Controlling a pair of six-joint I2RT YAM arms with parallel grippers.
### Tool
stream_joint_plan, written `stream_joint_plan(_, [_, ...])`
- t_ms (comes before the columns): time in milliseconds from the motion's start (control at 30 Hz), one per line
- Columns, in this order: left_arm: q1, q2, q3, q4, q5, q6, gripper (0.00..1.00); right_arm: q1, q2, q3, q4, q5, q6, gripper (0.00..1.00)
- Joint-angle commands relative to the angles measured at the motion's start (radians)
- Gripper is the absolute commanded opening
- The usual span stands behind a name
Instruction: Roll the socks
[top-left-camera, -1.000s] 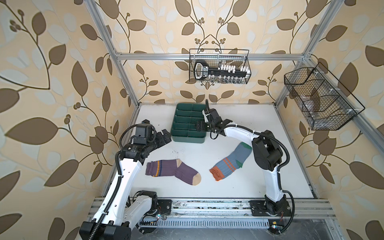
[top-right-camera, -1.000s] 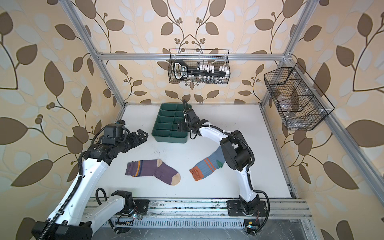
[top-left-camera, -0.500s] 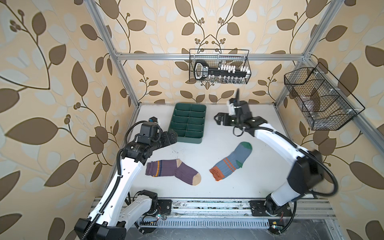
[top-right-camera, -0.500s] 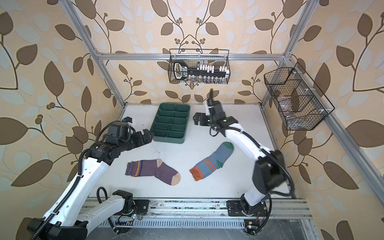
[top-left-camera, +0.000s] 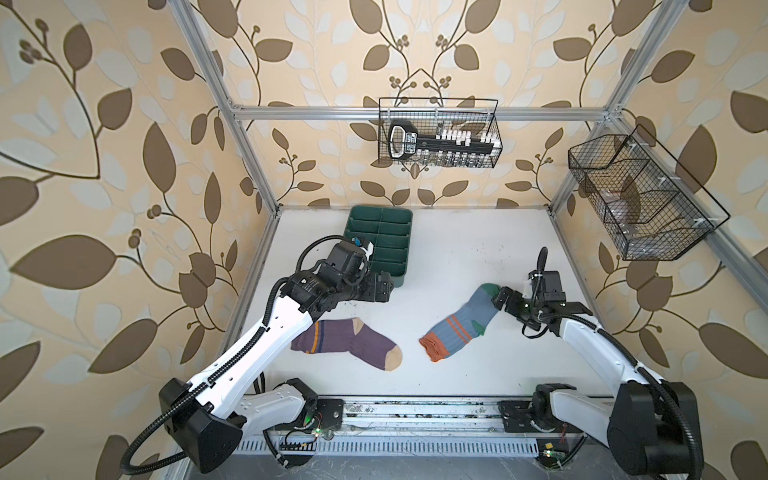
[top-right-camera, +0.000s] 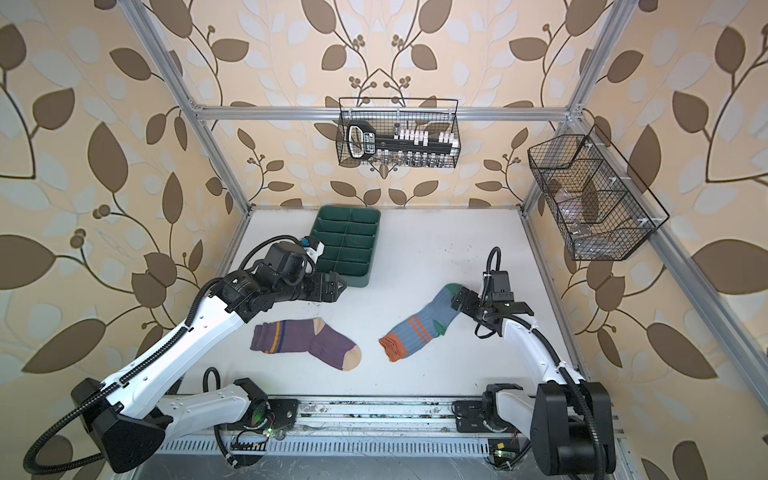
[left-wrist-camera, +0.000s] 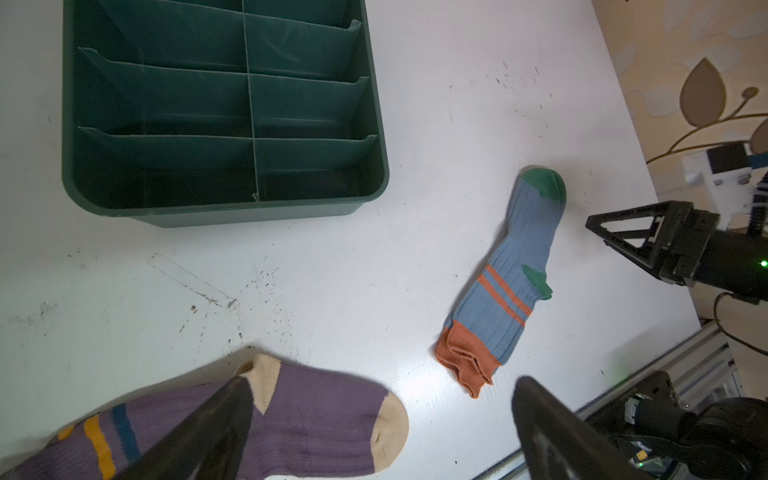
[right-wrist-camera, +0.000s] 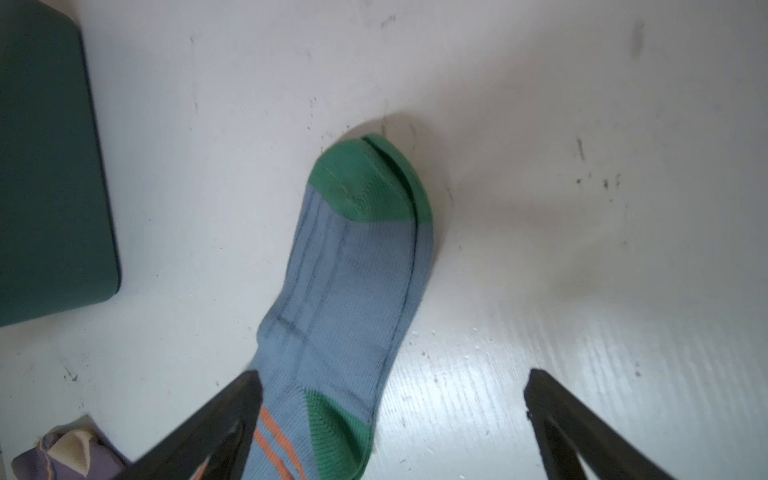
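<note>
1. Two socks lie flat and unrolled on the white table (top-left-camera: 457, 249), well apart from each other.
2. Purple sock (top-left-camera: 349, 345) (top-right-camera: 307, 343) (left-wrist-camera: 299, 428): front-left of the table, striped cuff toward the left wall, tan toe toward the centre.
3. Grey-blue sock (top-left-camera: 461, 324) (top-right-camera: 419, 326) (left-wrist-camera: 507, 291) (right-wrist-camera: 345, 291): right of centre, lying diagonally, orange cuff toward the front, green toe toward the back right.
4. Right gripper (top-left-camera: 497, 299) (top-right-camera: 456, 300) (right-wrist-camera: 392, 374): at the green toe end of the grey-blue sock. Jaws stand wide with nothing gripped. In the right wrist view one finger overlaps the sock near its heel and the other stands over bare table. Contact with the fabric cannot be determined.
5. Left gripper (top-left-camera: 390, 286) (top-right-camera: 344, 286) (left-wrist-camera: 382, 384): above the table between the purple sock and the near corner of the green tray (top-left-camera: 401, 249) (top-right-camera: 368, 249) (left-wrist-camera: 224, 210). Jaws wide, holding nothing.
6. Green tray: divided into compartments, at the back left of the table.
7. Two wire baskets hang above: back-wall basket (top-left-camera: 438, 137), right-wall basket (top-left-camera: 640, 199).
</note>
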Motion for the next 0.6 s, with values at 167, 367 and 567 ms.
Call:
stream_joint_plan(167, [-0.003,-0.027,0.037,-0.022,-0.098,0.02,0.99,0.12,0.242,0.095,0.123,0.037,0.0,1.0])
stream_joint_plan(367, [-0.003,-0.032,0.033,-0.033,-0.122,0.013,0.99,0.238,0.446,0.268,0.097,0.123,-0.01,1.0])
stream_joint_plan(567, [-0.003,-0.027,0.043,-0.046,-0.144,0.013,0.99,0.349,0.724,0.558,0.035,0.125,-0.029,1.0])
